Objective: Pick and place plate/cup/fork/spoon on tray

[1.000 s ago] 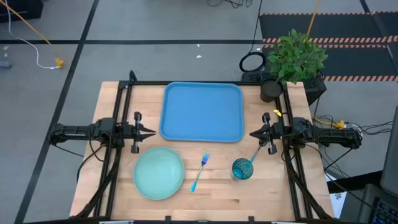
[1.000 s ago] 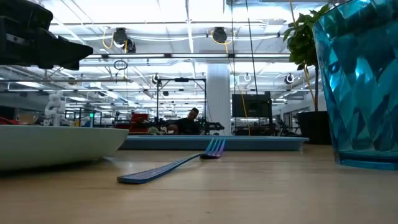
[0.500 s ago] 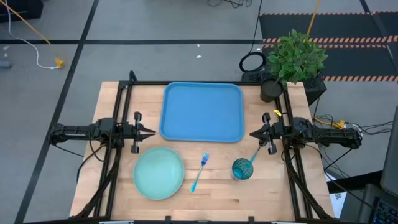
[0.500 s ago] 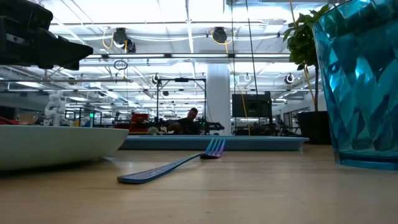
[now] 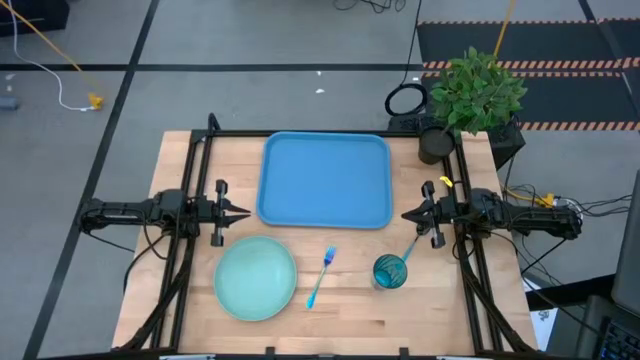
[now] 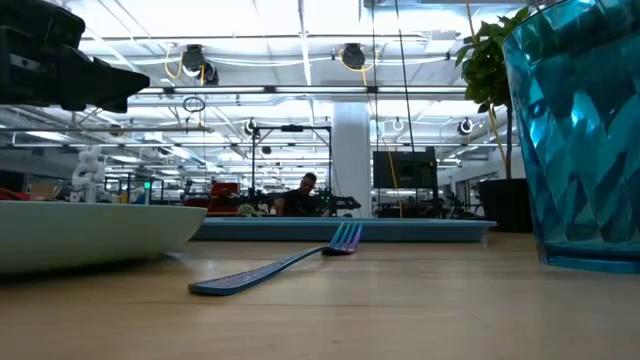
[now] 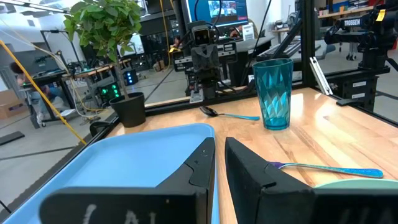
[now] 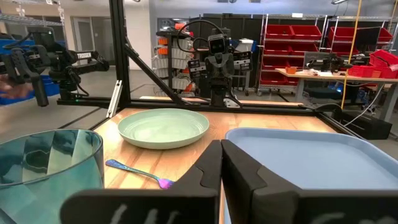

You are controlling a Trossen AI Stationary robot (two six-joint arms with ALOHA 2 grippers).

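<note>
The blue tray (image 5: 325, 180) lies at the table's far middle. The mint-green plate (image 5: 255, 279) lies near the front, left of the blue fork (image 5: 320, 277). The teal cup (image 5: 389, 271) stands upright to the fork's right. The spoon (image 5: 411, 247) lies flat just beyond the cup. My left gripper (image 5: 246, 212) is shut and empty, above the table left of the tray. My right gripper (image 5: 405, 215) is shut and empty, right of the tray, beyond the spoon.
A potted plant (image 5: 470, 95) stands at the table's far right corner. A dark frame (image 5: 200, 150) runs along the table's sides and far edge. Bare wood (image 5: 350, 315) shows along the front edge.
</note>
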